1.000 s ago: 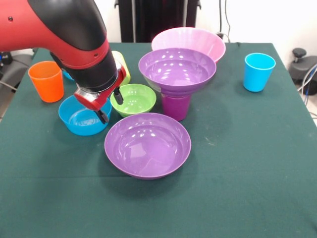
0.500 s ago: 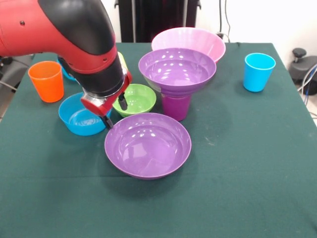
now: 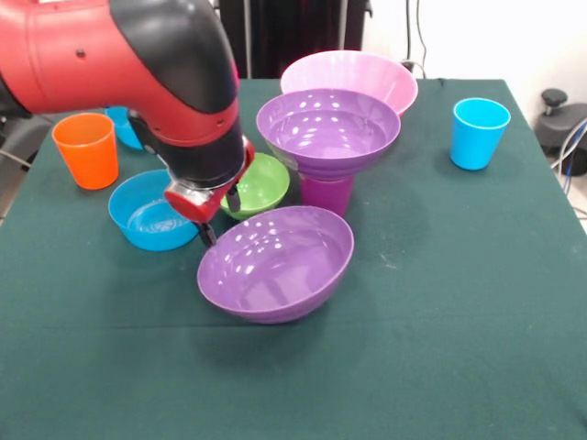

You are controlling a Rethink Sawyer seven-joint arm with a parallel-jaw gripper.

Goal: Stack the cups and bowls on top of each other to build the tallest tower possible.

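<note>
The gripper [image 3: 218, 215] has its two fingers parted fully over the far-left rim of the near purple bowl [image 3: 275, 266] – tilted up on the table – the green bowl [image 3: 261, 183] just behind.

Near wide purple bowl [image 3: 275, 264] tilted, rim raised; second [image 3: 327, 130] atop purple cup [image 3: 326, 194].

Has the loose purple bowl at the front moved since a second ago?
Yes. The loose purple bowl has tipped: its rim beside the gripper is pressed down and the opposite rim lifted, toward the purple cup.
</note>
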